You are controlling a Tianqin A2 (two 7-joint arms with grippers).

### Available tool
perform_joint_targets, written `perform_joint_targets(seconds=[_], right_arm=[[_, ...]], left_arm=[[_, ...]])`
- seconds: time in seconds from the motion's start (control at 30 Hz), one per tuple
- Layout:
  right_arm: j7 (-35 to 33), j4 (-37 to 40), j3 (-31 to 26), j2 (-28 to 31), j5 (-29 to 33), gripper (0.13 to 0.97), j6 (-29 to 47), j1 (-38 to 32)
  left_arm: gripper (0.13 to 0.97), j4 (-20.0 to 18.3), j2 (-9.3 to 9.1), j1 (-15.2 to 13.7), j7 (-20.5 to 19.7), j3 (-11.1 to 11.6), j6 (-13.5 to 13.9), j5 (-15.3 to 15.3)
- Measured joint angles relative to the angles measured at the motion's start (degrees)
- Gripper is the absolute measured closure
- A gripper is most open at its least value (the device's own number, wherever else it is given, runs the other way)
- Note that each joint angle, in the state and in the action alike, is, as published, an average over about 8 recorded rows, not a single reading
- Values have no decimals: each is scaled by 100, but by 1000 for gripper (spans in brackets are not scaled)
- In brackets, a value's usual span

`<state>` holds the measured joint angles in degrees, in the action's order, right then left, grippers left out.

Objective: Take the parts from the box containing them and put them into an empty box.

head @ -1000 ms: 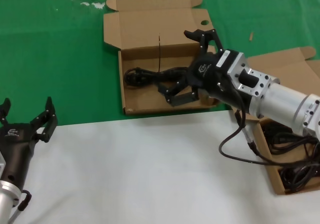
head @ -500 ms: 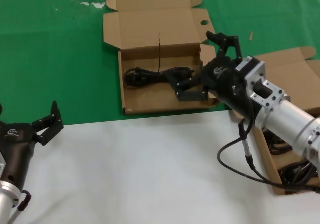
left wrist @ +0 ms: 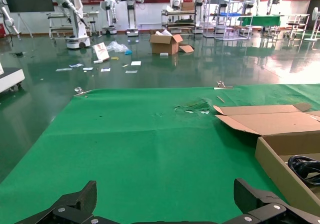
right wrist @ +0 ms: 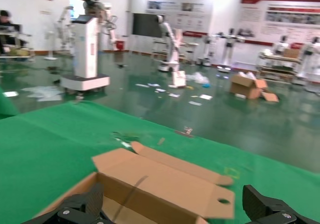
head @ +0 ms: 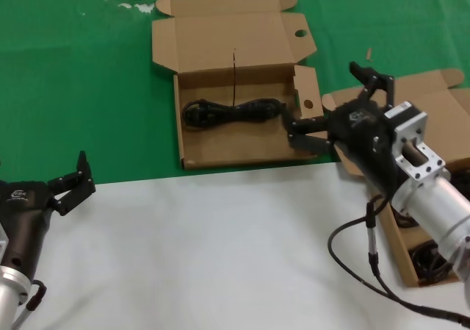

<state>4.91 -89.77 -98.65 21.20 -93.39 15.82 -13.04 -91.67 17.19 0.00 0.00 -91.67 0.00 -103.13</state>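
Note:
One black coiled cable (head: 231,113) lies in the shallow box with the round-holed side flap (head: 220,150), at the middle back on the green cloth. My right gripper (head: 323,103) hangs open and empty just past that box's right wall, between the two boxes. More black cables (head: 433,260) lie in the plain-lidded box (head: 437,106) on the right, mostly hidden under my right arm. In the right wrist view the open gripper (right wrist: 175,206) faces the holed-flap box (right wrist: 165,184). My left gripper (head: 44,181) waits open at the lower left, and the left wrist view shows it (left wrist: 167,206) empty over the green cloth.
A white table surface (head: 205,249) fills the front, and the green cloth (head: 81,87) covers the back. The holed-flap box's lid (head: 220,32) lies open toward the back. My right arm's own thick cable (head: 352,253) loops over the white surface.
My right gripper has drawn back to the right, from over the cable in the middle box to past its right wall. The cable stays in the box. The left gripper shifted slightly.

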Motion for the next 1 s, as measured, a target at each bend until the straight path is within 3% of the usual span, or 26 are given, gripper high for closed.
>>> perform_joint_targets(seconds=[0.67,1.0], right_arm=[[-401,-156,570,-327,-796,129,-1292,1065],[-439,-170,624,-358,-871,129,-1414,1165]], left_arm=[[132,0,0,0,0,0,0,0],[132,0,0,0,0,0,0,0]])
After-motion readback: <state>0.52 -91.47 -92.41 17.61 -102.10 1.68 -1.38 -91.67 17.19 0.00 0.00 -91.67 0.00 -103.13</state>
